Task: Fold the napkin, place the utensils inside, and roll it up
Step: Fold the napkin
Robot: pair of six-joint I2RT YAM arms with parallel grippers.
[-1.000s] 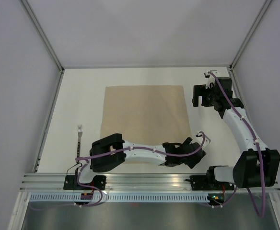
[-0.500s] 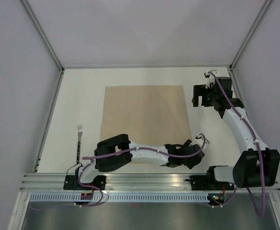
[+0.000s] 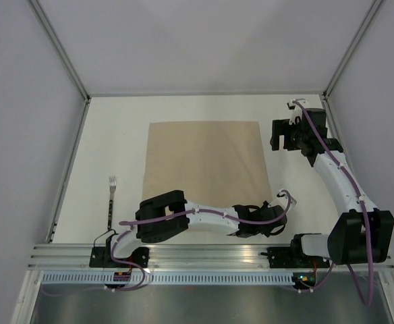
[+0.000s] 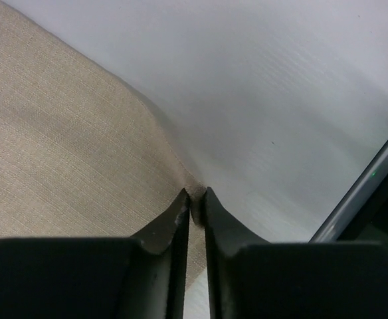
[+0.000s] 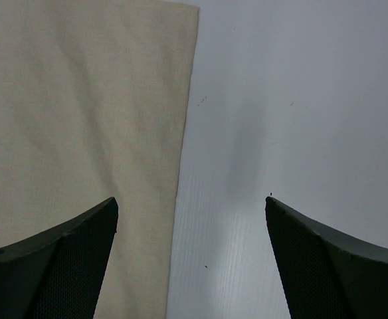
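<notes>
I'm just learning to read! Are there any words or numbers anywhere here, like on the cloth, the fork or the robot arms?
There are no words, numbers or signs to read in any view.
napkin: plain tan cloth, nothing printed on it.
fork: no mark shows, but it is very small in the picture.
table: bare white, no writing.
left arm and right arm: no label or brand shows.

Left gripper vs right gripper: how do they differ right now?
The left gripper has its fingers nearly together, pinching the napkin's near right corner. The right gripper has its fingers wide apart, holding nothing. The left works at the napkin's near edge, while the right is up by its far right corner, straddling the edge over the table. Both have dark fingers.
</notes>
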